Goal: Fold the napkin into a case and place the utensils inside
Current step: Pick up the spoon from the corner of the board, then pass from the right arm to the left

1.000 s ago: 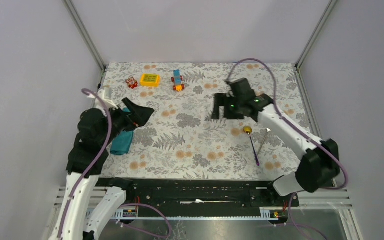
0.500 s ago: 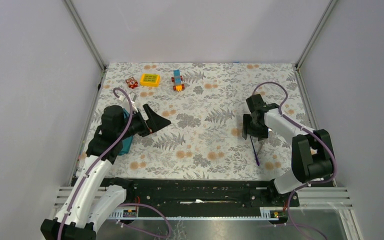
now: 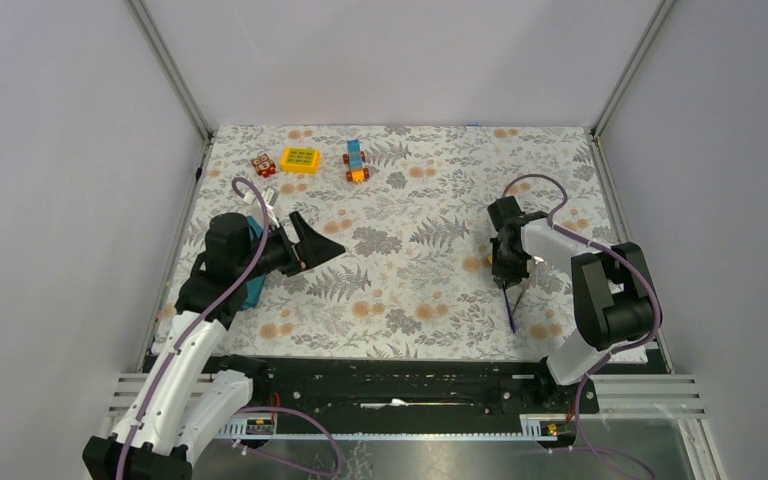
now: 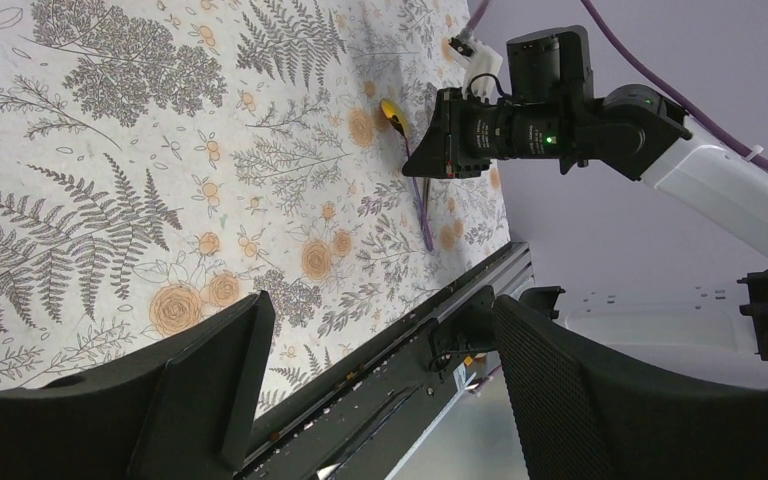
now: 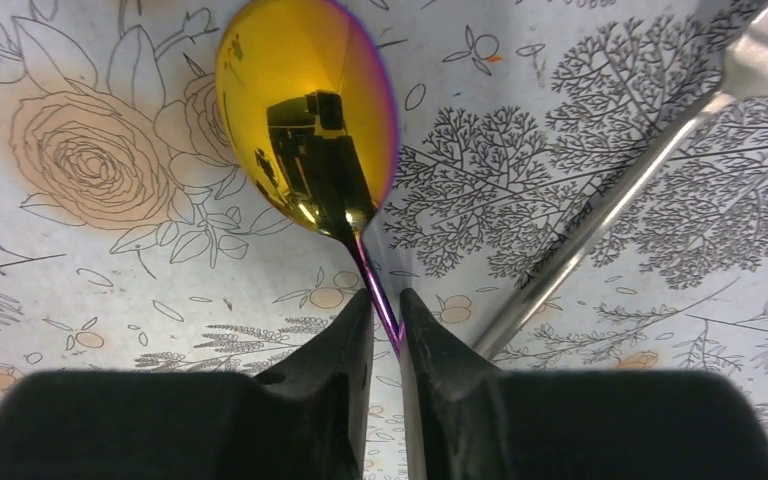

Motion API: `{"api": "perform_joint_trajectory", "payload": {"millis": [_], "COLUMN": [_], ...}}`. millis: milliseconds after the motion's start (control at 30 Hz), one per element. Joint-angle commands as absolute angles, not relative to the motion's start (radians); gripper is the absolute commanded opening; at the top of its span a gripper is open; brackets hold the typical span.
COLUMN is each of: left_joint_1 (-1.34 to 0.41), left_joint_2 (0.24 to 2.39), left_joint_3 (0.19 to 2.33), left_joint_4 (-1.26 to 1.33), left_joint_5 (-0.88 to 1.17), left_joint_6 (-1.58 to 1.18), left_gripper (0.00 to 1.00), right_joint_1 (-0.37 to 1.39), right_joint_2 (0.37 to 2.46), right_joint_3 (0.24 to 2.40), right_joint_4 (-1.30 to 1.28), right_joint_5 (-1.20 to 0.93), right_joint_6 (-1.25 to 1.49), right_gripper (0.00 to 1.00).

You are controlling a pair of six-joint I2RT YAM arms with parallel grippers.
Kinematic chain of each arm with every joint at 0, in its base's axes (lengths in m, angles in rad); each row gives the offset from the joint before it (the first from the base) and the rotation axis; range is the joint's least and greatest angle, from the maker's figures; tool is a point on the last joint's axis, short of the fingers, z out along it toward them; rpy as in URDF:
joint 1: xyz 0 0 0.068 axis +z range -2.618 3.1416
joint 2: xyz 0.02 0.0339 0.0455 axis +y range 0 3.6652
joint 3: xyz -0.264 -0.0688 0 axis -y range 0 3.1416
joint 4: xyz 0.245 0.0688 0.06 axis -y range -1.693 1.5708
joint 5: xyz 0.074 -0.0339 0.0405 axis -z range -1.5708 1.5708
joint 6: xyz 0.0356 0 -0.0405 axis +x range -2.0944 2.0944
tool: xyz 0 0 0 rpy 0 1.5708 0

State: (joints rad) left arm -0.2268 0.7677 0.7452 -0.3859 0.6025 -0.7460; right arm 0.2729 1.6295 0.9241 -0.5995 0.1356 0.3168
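Right gripper (image 5: 388,335): fingers pinched together on the thin purple neck of the spoon (image 5: 305,110), just behind its golden bowl.
Spoon axis: flat on the table, crosswise to the downward-pointing fingers.
Silver utensil (image 5: 600,215): just beside the grip, slanting away from it; a lift could nudge it.
Left gripper (image 3: 312,245): jaws wide apart, holding nothing.
Napkin (image 3: 251,293): bunched behind the left arm, well apart from the right gripper; the left arm is nearer.
Toy blocks (image 3: 300,160): beyond both hands, not in the way.
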Motion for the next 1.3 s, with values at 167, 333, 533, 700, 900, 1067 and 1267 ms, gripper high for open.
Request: {"api": "perform_joint_trajectory", "payload": {"millis": [167, 333, 533, 700, 900, 1067, 1267], "left_joint_1": [-0.228, -0.229, -0.23, -0.256, -0.337, -0.375, -0.388], "left_joint_2": [0.782, 0.793, 0.883, 0.941, 0.973, 0.959, 0.95], "left_joint_3": [0.687, 0.646, 0.599, 0.575, 0.593, 0.621, 0.627], "left_joint_4": [-0.246, -0.172, 0.001, 0.204, 0.366, 0.374, 0.373], "left_joint_5": [0.687, 0.709, 0.772, 0.805, 0.807, 0.799, 0.78], "left_joint_6": [-0.808, -0.865, -0.958, -0.98, -1.031, -1.024, -1.031], "left_gripper": [0.86, 0.86, 0.86, 0.84, 0.71, 0.71, 0.63], "right_joint_1": [0.285, 0.327, 0.377, 0.468, 0.634, 0.668, 0.681], "right_joint_2": [1.627, 1.55, 1.37, 1.332, 1.378, 1.449, 1.487], "right_joint_3": [0.917, 0.915, 0.882, 0.776, 0.751, 0.753, 0.761], "right_joint_4": [-0.531, -0.488, -0.244, 0.291, 0.848, 1.079, 1.12], "right_joint_5": [0.107, 0.107, -0.416, -0.806, -0.854, -0.871, -0.888], "right_joint_6": [0.3, 0.282, 0.299, 0.613, 0.93, 1.069, 1.081], "right_gripper": [0.08, 0.0, 0.0, 0.0, 0.0, 0.0, 0.0]}}
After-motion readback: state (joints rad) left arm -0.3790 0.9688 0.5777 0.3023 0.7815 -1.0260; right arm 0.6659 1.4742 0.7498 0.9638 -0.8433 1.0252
